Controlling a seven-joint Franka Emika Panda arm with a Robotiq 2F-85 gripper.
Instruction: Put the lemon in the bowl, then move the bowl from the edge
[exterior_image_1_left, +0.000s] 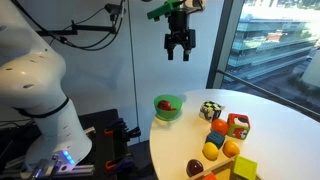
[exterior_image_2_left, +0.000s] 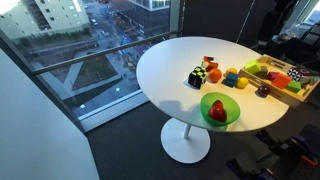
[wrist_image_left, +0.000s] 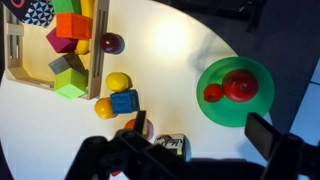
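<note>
The lemon (wrist_image_left: 118, 82) is a small yellow fruit lying on the white table beside a blue block (wrist_image_left: 124, 101) and an orange ball (wrist_image_left: 104, 107); an exterior view also shows the lemon (exterior_image_1_left: 211, 151). The bright-green bowl (wrist_image_left: 250, 112) holds two red toy fruits and stands at the table's edge in both exterior views (exterior_image_1_left: 158, 112) (exterior_image_2_left: 230, 103). My gripper (exterior_image_1_left: 178, 45) hangs high above the table, open and holding nothing. In the wrist view the gripper (wrist_image_left: 200, 127) appears beside the black-and-white cube and the bowl's rim.
A wooden tray (wrist_image_left: 15, 60) of coloured blocks, with a yellow-green cube (wrist_image_left: 70, 85), lies beyond the lemon. A dark red ball (wrist_image_left: 110, 43), a red cube (wrist_image_left: 138, 128) and a black-and-white cube (wrist_image_left: 170, 145) stand nearby. A window (exterior_image_1_left: 280, 40) runs along the table's far side.
</note>
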